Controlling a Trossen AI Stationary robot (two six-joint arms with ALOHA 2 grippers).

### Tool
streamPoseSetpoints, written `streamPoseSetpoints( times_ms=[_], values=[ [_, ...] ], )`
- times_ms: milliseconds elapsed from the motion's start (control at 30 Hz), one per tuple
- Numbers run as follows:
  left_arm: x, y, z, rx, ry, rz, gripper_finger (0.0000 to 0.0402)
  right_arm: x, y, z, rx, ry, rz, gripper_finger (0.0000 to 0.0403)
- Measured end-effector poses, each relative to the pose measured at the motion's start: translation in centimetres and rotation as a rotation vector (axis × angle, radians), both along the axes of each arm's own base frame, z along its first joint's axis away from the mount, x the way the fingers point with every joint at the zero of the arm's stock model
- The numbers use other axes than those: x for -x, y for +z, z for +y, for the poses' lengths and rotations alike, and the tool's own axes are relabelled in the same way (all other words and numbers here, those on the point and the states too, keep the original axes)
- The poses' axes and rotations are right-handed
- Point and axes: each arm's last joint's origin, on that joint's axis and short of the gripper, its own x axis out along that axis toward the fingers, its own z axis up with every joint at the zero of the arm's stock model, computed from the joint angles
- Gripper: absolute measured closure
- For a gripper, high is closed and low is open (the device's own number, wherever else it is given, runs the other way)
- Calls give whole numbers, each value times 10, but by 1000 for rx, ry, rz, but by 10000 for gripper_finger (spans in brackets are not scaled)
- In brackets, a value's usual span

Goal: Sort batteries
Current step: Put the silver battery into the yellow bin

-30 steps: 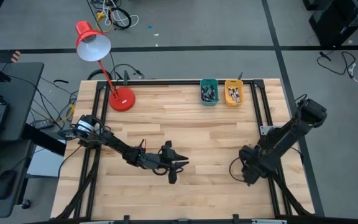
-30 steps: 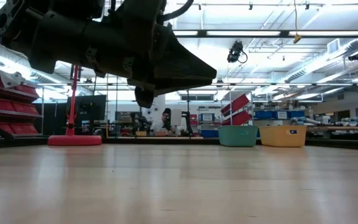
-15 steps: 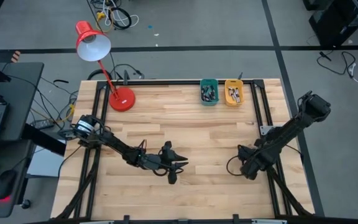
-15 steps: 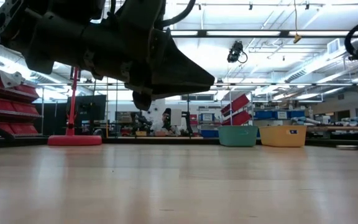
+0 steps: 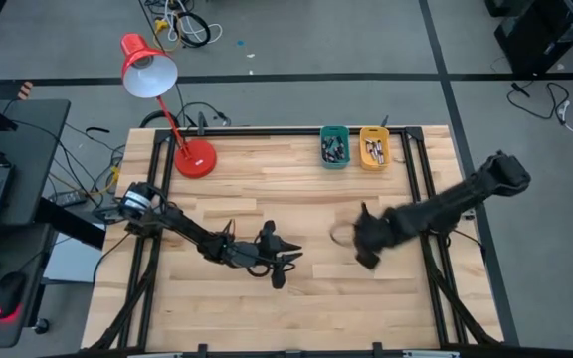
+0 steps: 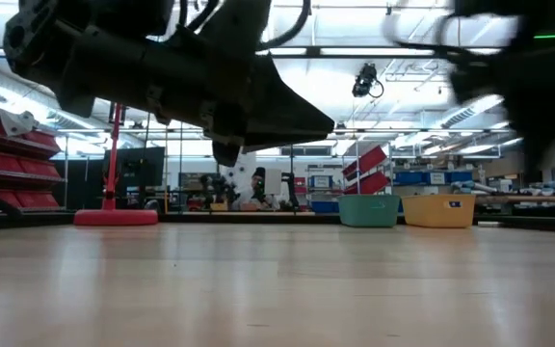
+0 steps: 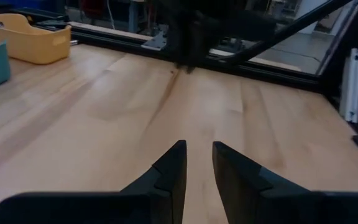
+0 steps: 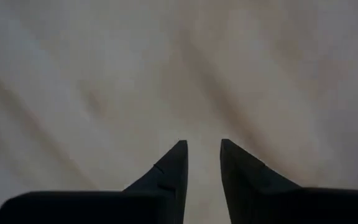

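Batteries lie in two small bins at the table's far edge: dark ones in the teal bin (image 5: 334, 147), coppery ones in the yellow bin (image 5: 373, 148). I see what looks like one loose battery on the wood, just right of the yellow bin. My left gripper (image 5: 282, 265) hovers low over the table's near middle, pointing almost level toward the right, its fingers (image 7: 178, 155) a little apart with nothing between them. My right gripper (image 5: 363, 245), blurred, hangs over the table's right middle and points down. Its fingers (image 8: 179, 155) stand slightly apart over bare wood, with nothing between them.
A red desk lamp stands on its round base (image 5: 195, 157) at the far left. A black frame rail (image 5: 411, 169) runs along the table's far and right sides. The bins show from table height as teal (image 6: 368, 209) and yellow (image 6: 438, 210). Bare wood lies between the two grippers.
My right gripper has swung from the table's right edge toward the middle, rising a little, and it blurs with the speed. My left gripper has kept its place. The bins have not moved.
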Motion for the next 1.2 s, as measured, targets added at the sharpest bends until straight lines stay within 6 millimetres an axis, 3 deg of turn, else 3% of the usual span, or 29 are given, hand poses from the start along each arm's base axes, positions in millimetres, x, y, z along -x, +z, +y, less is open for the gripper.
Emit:
streamPoseSetpoints(
  times_ms=[100,233,367,500,667,833,1067,1200],
  values=[
    [-2,-1,6,-15,15,14,310,-25,22,-35,126,-15,-61,316],
    [-2,-5,11,-45,27,61,310,-42,58,-88,250,-72,-134,310],
    [0,-15,14,-80,31,158,310,-40,88,-143,320,-186,-168,306],
    [3,-23,19,-119,37,249,310,-23,100,-195,392,-342,-145,309],
    [0,-24,29,-150,57,269,310,14,91,-249,391,-517,-28,311],
    [-2,-24,39,-176,72,279,310,40,70,-282,303,-602,113,312],
    [-4,-24,48,-184,60,290,310,51,30,-308,171,-639,328,314],
    [-4,-25,51,-184,52,303,310,45,9,-315,126,-577,418,316]
  ],
)
